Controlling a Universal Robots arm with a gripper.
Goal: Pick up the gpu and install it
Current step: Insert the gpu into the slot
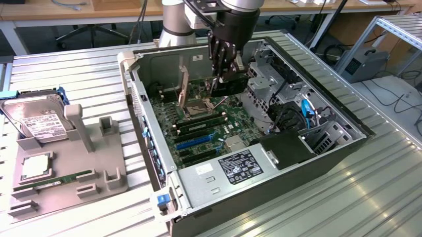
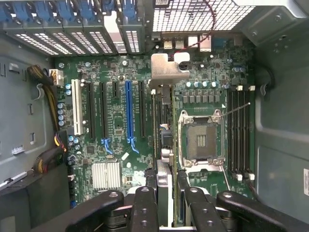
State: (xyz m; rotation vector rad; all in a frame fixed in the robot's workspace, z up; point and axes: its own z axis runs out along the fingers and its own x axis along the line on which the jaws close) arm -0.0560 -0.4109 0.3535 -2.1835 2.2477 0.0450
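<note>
Slatted metal table [image 1: 79, 74], open case [image 1: 135, 89]. Gripper [image 1: 222, 76] clamps gpu [image 1: 233, 89] edge-on over board [image 1: 197, 129], beside socket [image 2: 200, 140]. Best: keep card upright, bracket [image 2: 169, 71] toward case's rear wall, edge parallel with blue slot [image 2: 128, 111].

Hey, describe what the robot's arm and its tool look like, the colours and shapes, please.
The arm is made of smooth silver-grey cylindrical segments with a paler rounded joint. Its tool has a bulky black body tapering to slim black jointed fingers, whose links carry round pivot bolts. No markings can be made out on either.
</note>
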